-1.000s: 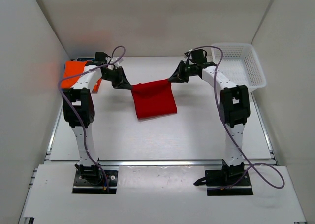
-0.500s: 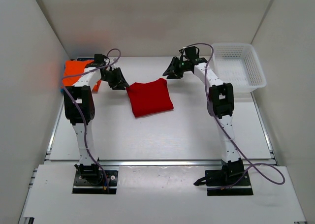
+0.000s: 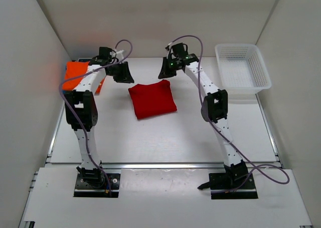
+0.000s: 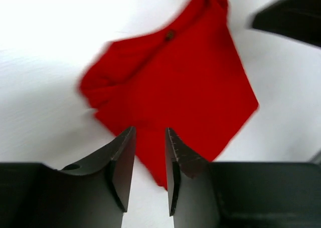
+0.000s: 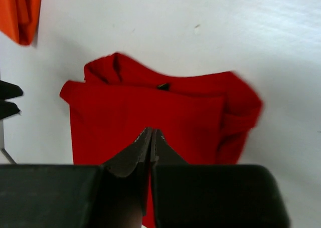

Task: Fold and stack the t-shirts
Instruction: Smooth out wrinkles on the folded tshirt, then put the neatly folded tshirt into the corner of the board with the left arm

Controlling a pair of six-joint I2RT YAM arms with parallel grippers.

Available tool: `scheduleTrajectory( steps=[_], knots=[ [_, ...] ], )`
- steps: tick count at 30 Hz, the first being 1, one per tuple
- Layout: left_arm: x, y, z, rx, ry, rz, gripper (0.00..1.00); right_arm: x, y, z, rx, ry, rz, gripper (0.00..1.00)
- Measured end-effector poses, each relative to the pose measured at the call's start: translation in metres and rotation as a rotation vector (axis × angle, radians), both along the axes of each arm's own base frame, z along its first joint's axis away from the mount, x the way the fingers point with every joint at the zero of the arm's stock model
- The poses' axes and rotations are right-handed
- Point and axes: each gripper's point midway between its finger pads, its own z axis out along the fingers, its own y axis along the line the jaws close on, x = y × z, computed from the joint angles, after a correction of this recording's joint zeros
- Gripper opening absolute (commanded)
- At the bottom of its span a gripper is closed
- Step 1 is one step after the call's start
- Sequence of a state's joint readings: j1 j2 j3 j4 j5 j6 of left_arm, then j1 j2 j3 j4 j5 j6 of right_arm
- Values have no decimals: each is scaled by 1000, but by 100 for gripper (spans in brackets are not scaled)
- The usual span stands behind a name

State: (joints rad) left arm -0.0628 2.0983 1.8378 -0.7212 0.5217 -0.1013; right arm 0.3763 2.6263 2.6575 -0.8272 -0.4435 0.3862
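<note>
The deep red t-shirt (image 3: 152, 99) lies folded into a rough square on the table's middle, free of both grippers. It fills the left wrist view (image 4: 170, 87) and the right wrist view (image 5: 150, 112). My left gripper (image 3: 123, 72) hovers off the shirt's far left corner, its jaws (image 4: 150, 134) a little apart with nothing between them. Off the far right corner hangs my right gripper (image 3: 165, 67), fingers pressed together and empty (image 5: 151, 134). The orange t-shirt (image 3: 80, 71) lies folded at the far left, its corner showing in the right wrist view (image 5: 20, 12).
A white lattice basket (image 3: 243, 67) stands at the far right. White walls close in the table on the left, back and right. The right arm's cable loops above its wrist.
Both grippers have let go of the red t-shirt, which dropped flat onto the table. Both arms pulled up and back from it. The right gripper opened briefly, then shut.
</note>
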Motion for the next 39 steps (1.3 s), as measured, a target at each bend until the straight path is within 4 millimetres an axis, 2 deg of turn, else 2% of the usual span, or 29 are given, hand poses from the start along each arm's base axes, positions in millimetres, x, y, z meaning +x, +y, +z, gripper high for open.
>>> scheduleTrajectory(
  steps=[4, 8, 11, 14, 16, 18, 20, 21, 22, 24, 25, 28, 30, 32, 33, 35, 39],
  knots=[
    [-27, -38, -17, -68, 58, -128, 42, -19, 25, -18, 2, 53, 43, 0],
    [-47, -59, -51, -68, 147, -176, 44, -19, 21, -44, -5, 113, 30, 0],
    [-52, -57, -73, -38, 185, -163, 48, -20, 13, -70, -35, 169, 14, 1],
    [-48, -43, -90, 2, 200, -116, 51, -24, 5, -93, -57, 233, -1, 0],
    [-43, -34, -95, 28, 195, -91, 53, -24, 3, -91, -62, 236, -7, 0],
    [-39, -27, -96, 52, 188, -71, 51, -25, -1, -90, -80, 240, -17, 0],
    [-37, -23, -95, 68, 183, -65, 58, -26, -2, -90, -88, 244, -19, 0],
    [-37, -22, -92, 72, 176, -64, 65, -27, -2, -90, -90, 245, -18, 1],
    [-38, -21, -88, 79, 169, -64, 83, -27, -2, -90, -91, 244, -17, 3],
    [-40, -18, -69, 87, 133, -60, 95, -26, -2, -88, -94, 236, -19, 10],
    [-42, -17, -58, 88, 115, -61, 99, -25, -3, -84, -95, 229, -22, 17],
    [-53, -14, -10, 82, 26, -58, 99, -21, -8, -65, -116, 188, -43, 27],
    [-64, -12, 16, 81, -32, -60, 99, -23, -13, -39, -146, 142, -52, 30],
    [-77, -11, 21, 83, -34, -69, 98, -25, -23, -4, -187, 77, -65, 30],
    [-83, -11, 16, 85, -17, -72, 99, -28, -29, 14, -208, 44, -70, 30],
    [-92, -13, -9, 90, 56, -76, 99, -39, -40, 55, -239, -14, -85, 29],
    [-113, -13, -81, 103, 266, -73, 98, -70, -68, 122, -283, -81, -135, 25]
  ],
)
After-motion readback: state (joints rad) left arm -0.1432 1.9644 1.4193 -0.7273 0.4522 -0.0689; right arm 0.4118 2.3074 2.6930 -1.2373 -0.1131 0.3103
